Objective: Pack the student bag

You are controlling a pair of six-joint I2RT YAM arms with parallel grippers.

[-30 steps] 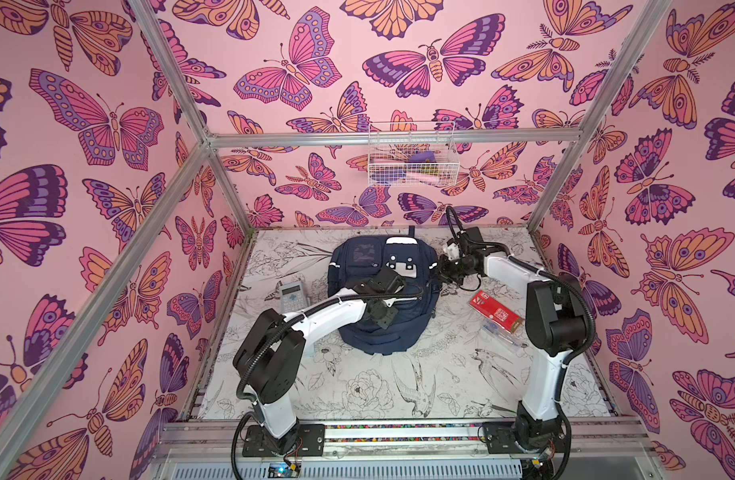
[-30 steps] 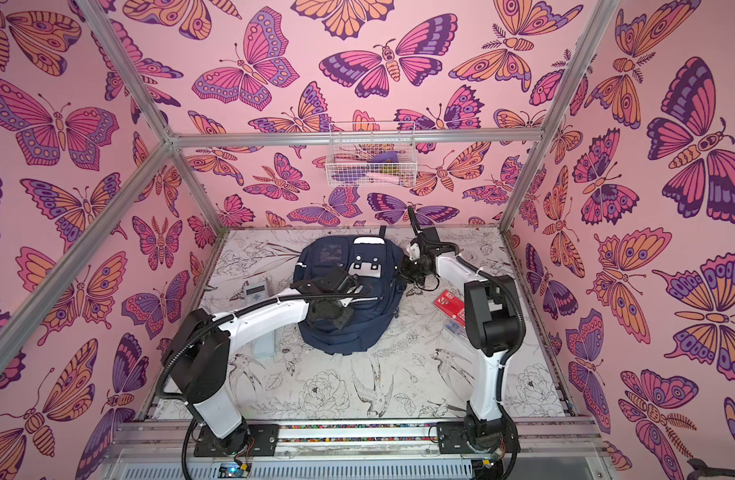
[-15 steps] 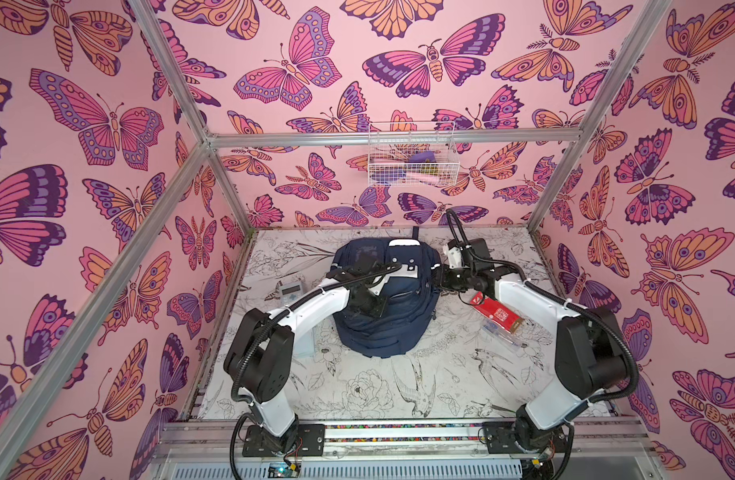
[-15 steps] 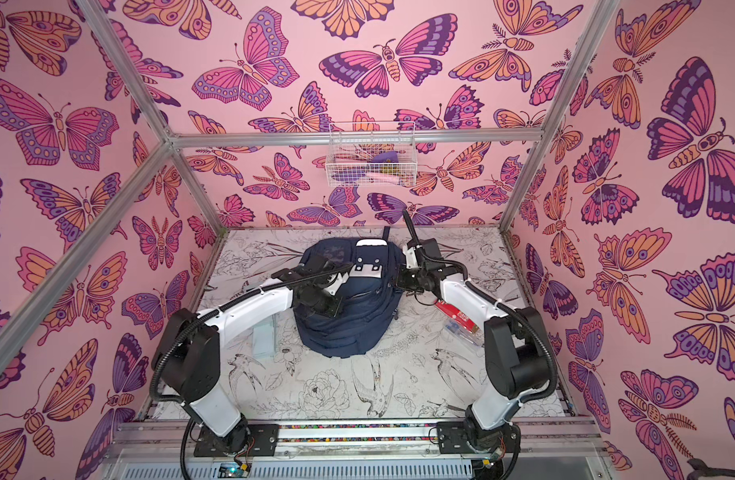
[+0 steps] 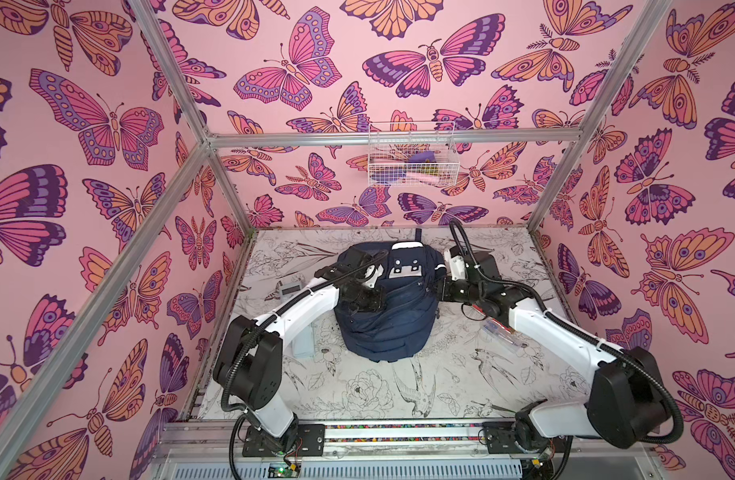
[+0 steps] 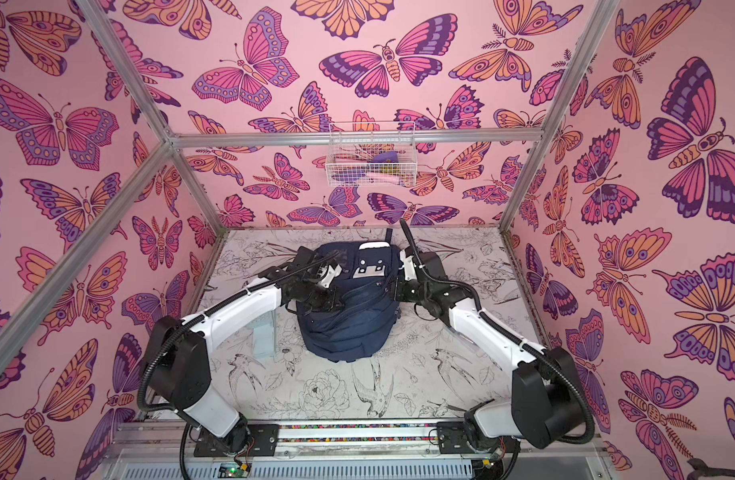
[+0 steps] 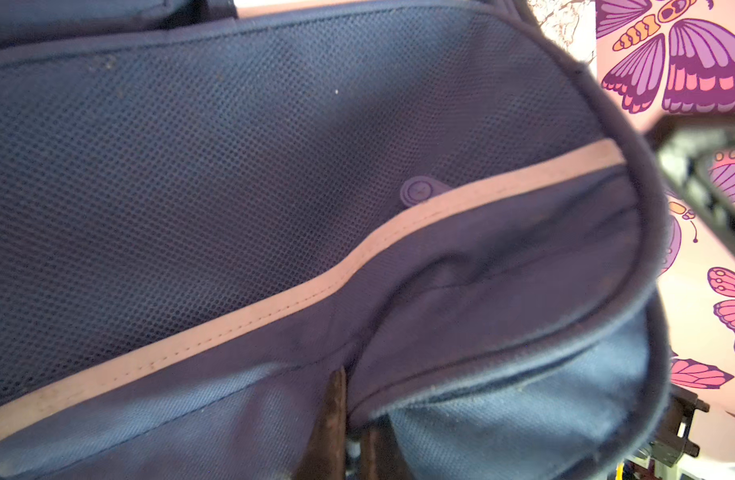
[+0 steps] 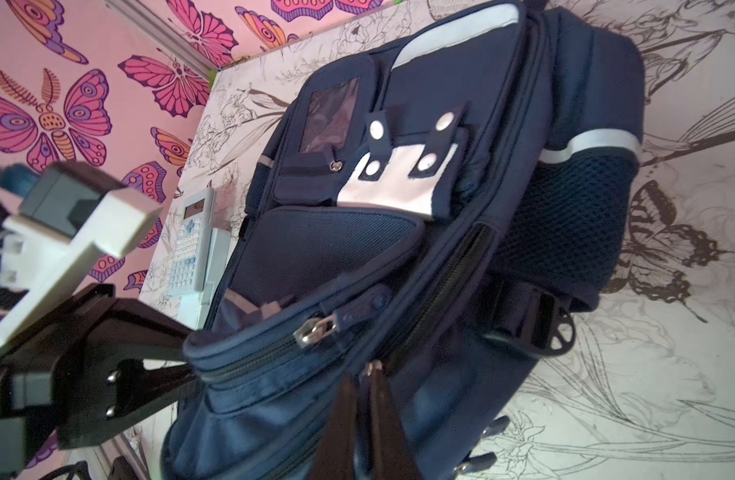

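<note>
Left fingers (image 7: 335, 411) are pressed together on a fold of navy fabric at the lip of the student bag's front pocket, just below its pale stripe (image 7: 274, 307) and mesh panel (image 7: 191, 187). Out on the left side a calculator (image 5: 290, 289) lies on the counter (image 5: 399, 395), and a pale blue flat thing (image 5: 305, 345) sits half under my left forearm. Both are outside the bag, so I judge that the packing proper has not begun.

In both top views the student bag lies on its back in the middle of the counter, with its top toward the rear wall. It is soft and slumped, navy all over. It has a white patch (image 8: 394, 187) carrying dark snap tabs, a small clear window (image 8: 330, 116), and a mesh side pocket (image 8: 565, 216) under a reflective band. The front pocket's zip (image 8: 315, 330) sits part-way along, and the mouth gapes.

On the right, my right fingers (image 8: 345, 415) are closed almost tip to tip on what looks like a metal zip pull (image 8: 372, 368) of a larger compartment. I read this as the opening step: the left side anchors the cloth and the right draws the slider. The next move calls for a pull along the curve of the track, not across it. The left pinch has to supply tension, or the limp fabric will bunch. A clear pencil case (image 5: 503, 334) waits on the counter beside my right forearm.
</note>
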